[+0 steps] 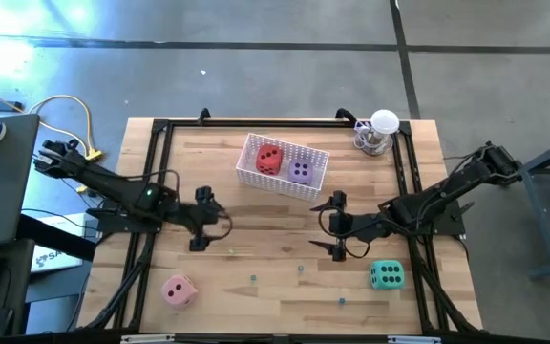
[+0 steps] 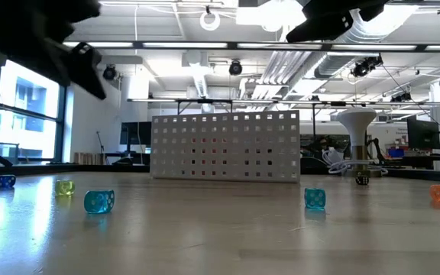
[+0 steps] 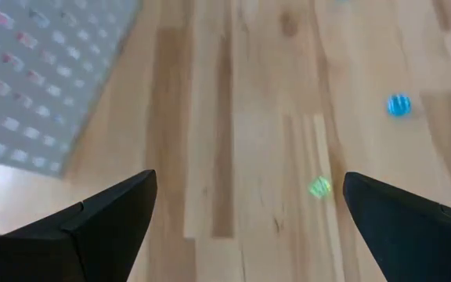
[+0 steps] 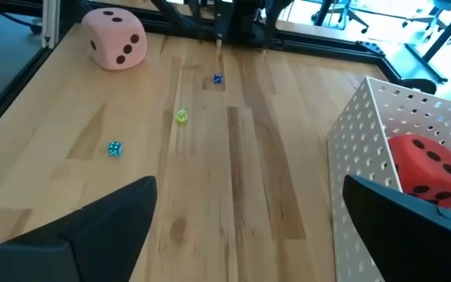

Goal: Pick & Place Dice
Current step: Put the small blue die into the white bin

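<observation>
The white perforated basket stands at the table's far middle, with the red die and the purple die inside it. The pink die rests on the wood near the front left, the green die near the front right. My left gripper hovers open over bare wood, left of centre, its fingers wide apart in the left wrist view. My right gripper hovers open right of centre, between the basket and the green die. Its wrist view shows the pink die and the red die.
Several tiny translucent dice lie scattered on the wood, among them a green one, a blue one and a teal one. A white-domed stand sits at the far right corner. Black frame rails border the table.
</observation>
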`<state>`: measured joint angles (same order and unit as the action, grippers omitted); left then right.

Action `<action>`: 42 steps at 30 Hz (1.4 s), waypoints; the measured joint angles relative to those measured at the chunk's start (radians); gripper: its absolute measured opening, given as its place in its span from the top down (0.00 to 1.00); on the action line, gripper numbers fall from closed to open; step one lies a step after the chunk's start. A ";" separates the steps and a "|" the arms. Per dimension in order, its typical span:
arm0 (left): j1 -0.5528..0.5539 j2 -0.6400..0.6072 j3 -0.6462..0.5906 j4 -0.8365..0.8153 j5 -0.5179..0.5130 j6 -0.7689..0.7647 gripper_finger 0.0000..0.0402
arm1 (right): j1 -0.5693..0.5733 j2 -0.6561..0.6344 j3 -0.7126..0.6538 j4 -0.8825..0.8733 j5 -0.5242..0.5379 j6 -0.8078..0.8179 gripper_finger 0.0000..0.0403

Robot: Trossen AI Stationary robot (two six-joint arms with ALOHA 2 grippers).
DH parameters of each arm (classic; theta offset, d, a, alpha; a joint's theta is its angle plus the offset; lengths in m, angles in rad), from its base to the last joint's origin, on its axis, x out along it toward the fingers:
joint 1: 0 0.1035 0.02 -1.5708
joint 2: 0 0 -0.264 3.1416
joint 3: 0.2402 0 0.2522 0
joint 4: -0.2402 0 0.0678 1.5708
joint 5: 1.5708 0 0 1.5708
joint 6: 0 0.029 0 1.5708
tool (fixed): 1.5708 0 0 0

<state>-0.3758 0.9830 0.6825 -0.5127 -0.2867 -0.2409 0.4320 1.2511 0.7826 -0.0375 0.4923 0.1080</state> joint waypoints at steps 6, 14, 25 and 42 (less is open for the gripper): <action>-0.054 -0.112 -0.190 0.120 -0.042 -0.028 0.00 | -0.009 0.001 0.000 0.022 0.002 -0.025 0.01; -0.056 -0.233 -0.363 0.190 -0.042 -0.105 0.00 | -0.016 0.001 0.000 0.027 0.003 -0.026 0.01; -0.056 -0.240 -0.408 0.197 -0.032 -0.187 0.00 | -0.031 0.001 0.000 0.085 0.002 -0.144 0.01; -0.050 -0.239 -0.408 0.226 -0.022 -0.003 0.00 | -0.134 0.001 0.000 0.096 -0.002 -0.181 0.01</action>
<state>-0.4255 0.7437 0.2745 -0.2865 -0.3088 -0.2436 0.2977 1.2518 0.7822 0.0589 0.4900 -0.0727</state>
